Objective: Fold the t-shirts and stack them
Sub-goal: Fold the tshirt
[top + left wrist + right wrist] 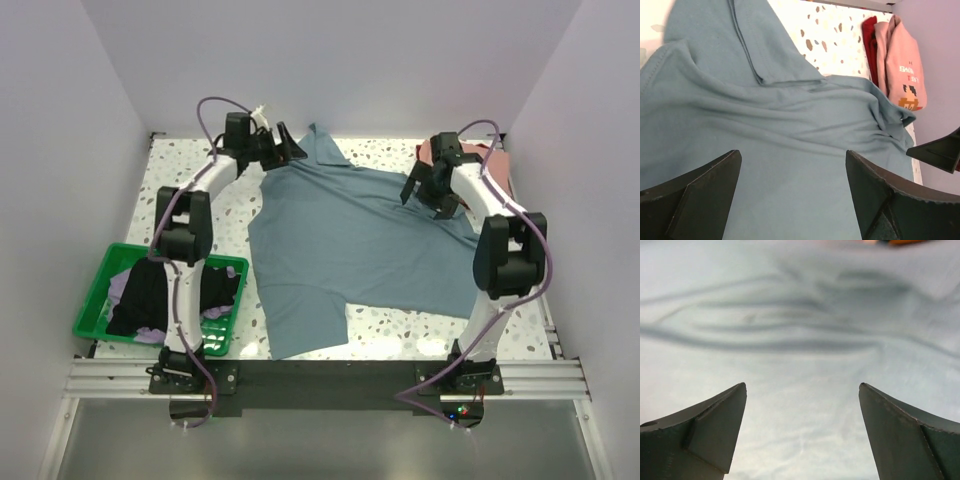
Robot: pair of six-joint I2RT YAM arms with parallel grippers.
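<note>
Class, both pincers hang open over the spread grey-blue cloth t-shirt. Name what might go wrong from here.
1. The plain grey-blue cloth t-shirt lies wrinkled, with a folded-over flap near the left pincer. A pinch there may catch two layers and skew the fold.
2. Its far right edge lies close to the folded pink printed t-shirt near the right pincer. Dragging the cloth might disturb it.

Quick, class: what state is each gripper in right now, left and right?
Left gripper: open, holding nothing, over the grey-blue t-shirt.
Right gripper: open, holding nothing, over the same t-shirt.
</note>
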